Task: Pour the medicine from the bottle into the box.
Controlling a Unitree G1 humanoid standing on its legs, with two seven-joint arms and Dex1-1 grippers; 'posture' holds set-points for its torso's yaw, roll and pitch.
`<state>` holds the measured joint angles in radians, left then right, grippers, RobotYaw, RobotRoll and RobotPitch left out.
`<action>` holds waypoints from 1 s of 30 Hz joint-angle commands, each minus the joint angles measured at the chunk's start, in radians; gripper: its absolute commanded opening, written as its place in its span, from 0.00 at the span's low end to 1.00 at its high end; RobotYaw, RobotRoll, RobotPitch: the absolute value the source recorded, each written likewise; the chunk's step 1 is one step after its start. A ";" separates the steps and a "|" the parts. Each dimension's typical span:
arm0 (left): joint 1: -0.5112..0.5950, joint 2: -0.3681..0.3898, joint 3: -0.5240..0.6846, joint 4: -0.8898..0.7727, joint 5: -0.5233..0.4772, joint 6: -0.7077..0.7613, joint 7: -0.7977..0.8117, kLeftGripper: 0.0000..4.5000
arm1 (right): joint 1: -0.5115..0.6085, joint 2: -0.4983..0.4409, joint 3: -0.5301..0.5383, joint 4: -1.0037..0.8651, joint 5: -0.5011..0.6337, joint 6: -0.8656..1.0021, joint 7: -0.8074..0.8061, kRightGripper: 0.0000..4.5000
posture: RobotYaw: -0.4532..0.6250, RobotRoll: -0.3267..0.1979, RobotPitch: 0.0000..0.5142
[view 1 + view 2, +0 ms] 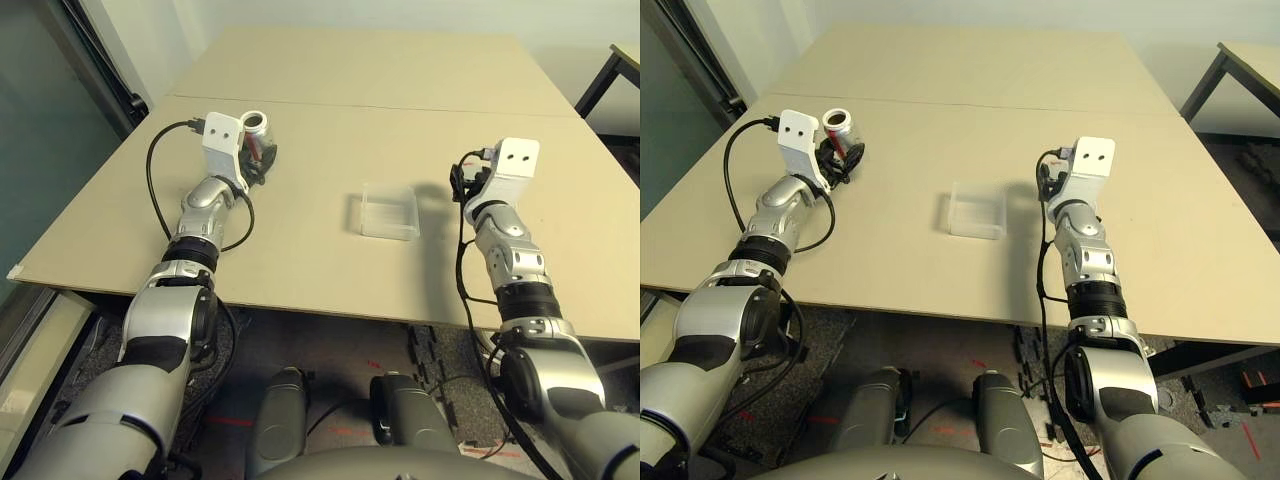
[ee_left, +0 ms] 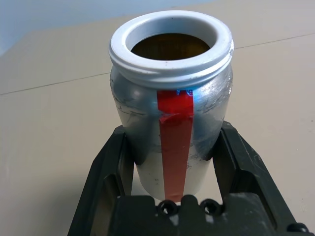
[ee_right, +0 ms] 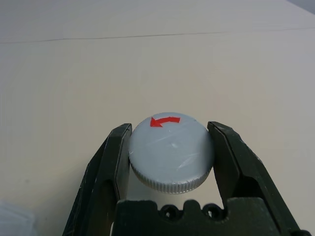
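Note:
The silver-grey bottle [image 2: 172,113] with a red stripe is held upright and uncapped above the table's left, white mouth open. My left gripper [image 2: 173,142] is shut on its body; in the left eye view the bottle [image 1: 258,128] shows just past that wrist. The medicine is hidden inside the dark mouth. My right gripper [image 3: 170,132] is shut on the round grey cap [image 3: 170,157] with a red arrow, just above the table at the right [image 1: 462,185]. The clear box [image 1: 390,230] lies between the arms, nearer the right one, with nothing visible in it.
The beige table [image 1: 350,110] has a seam across it behind the bottle and bare room all around the box. Its front edge runs just beneath my forearms. A second table's corner [image 1: 625,55] stands at the far right, and a dark glass wall [image 1: 40,130] at the left.

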<state>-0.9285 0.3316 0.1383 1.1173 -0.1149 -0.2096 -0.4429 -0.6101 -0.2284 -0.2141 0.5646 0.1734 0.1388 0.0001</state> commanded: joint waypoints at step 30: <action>-0.059 0.006 -0.012 0.054 0.036 0.011 0.011 0.54 | 0.050 -0.023 -0.003 -0.493 0.106 0.493 0.074 1.00 | 0.39 0.62 0.13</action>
<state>-0.9642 0.3317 0.1367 1.1563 -0.0978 -0.2080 -0.4370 -0.5815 -0.2378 -0.2104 0.1617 0.2461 0.5524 0.0617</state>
